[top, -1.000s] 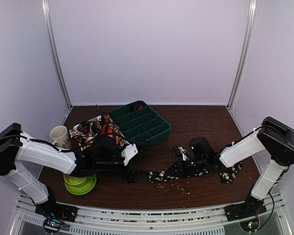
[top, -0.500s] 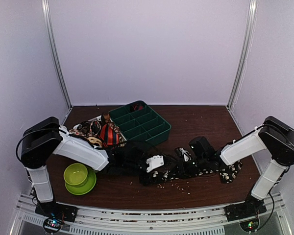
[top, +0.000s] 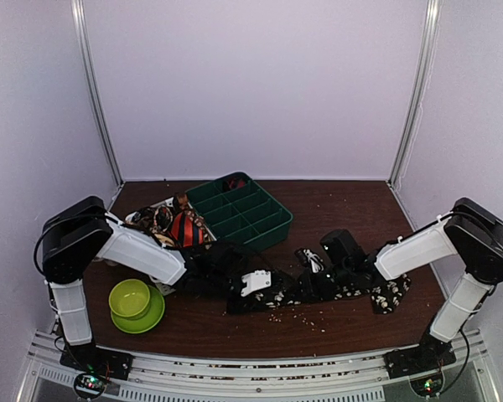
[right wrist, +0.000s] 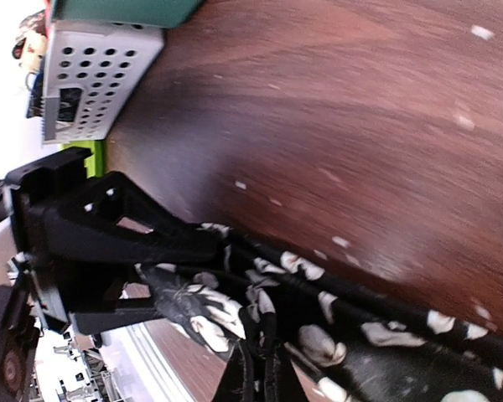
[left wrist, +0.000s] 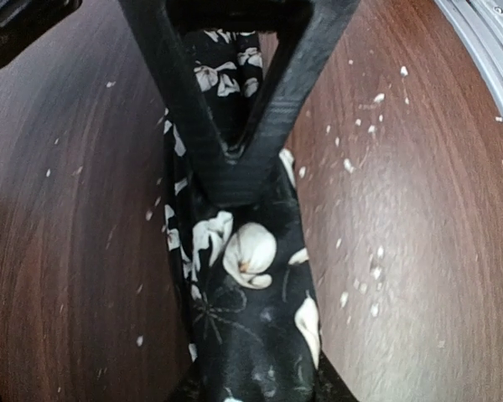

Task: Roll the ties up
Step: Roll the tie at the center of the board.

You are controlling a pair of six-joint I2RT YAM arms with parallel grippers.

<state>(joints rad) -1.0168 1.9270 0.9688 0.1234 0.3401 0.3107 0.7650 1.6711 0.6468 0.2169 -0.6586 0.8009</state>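
A black tie with cream flowers lies stretched across the front middle of the table. My left gripper is at its left end, and the fabric fills the narrow gap between the jaws at the bottom of the left wrist view. My right gripper is shut on the same tie a little farther right, its thin fingers pinching a fold. The left gripper's black fingers straddle the tie end just ahead. More ties, red-and-black striped and brown patterned, are heaped at the back left.
A green divided tray stands to the right of the tie heap. A green bowl on a green plate sits at the front left, beside my left arm. A white perforated basket holds the heap. Pale crumbs dot the brown tabletop.
My left arm swung right from above the green bowl to the floral tie, its jaws narrowed round the tie's left end, and it drew slightly back left. The right gripper stayed put.
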